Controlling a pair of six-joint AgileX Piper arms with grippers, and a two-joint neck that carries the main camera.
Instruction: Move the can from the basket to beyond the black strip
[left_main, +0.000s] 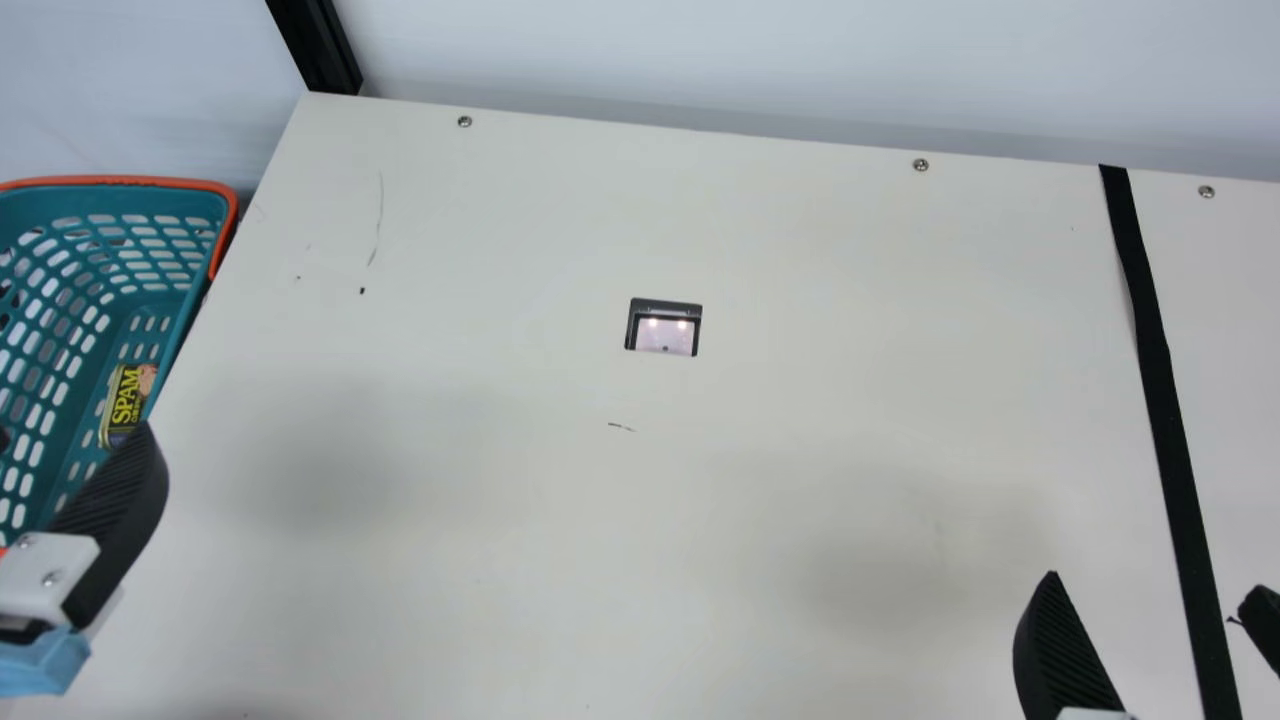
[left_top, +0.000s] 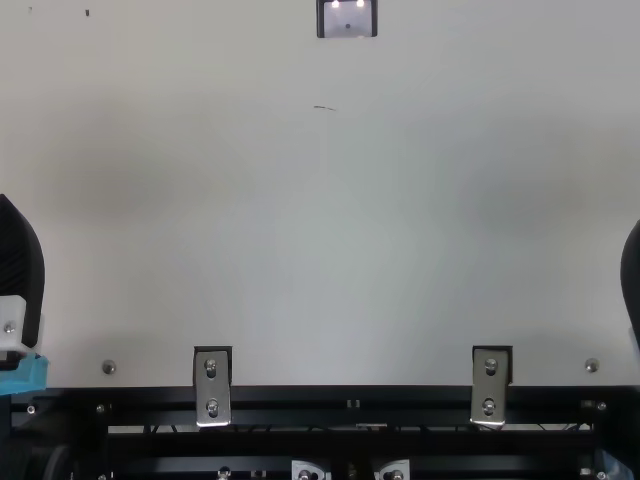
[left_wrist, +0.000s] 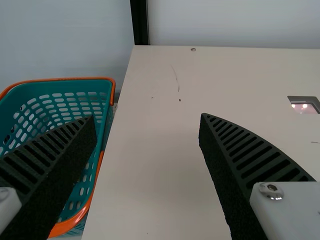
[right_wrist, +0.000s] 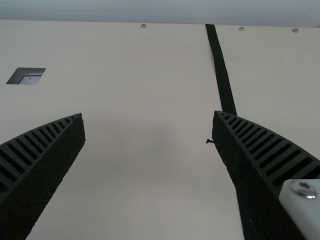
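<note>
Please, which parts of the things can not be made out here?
Main view: can, lower corner behind left end effector.
Main view: basket, left side cut off by left edge.
Main view: black strip, near end past bottom edge.
Top view: right end effector, mostly past right edge.

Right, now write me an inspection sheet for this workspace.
Surface: cream tabletop, scuff marks, rectangular cutout.
Job's things: can in the teal basket beside the tabletop; black strip down the tabletop's right side.
Clutter: small dark scrap or mark beside the strip.
Grippers: left gripper open, empty; right gripper open, empty.
Cables: thin dark lines at the front rail, possibly wires.
Surroundings: pale wall, black post.
</note>
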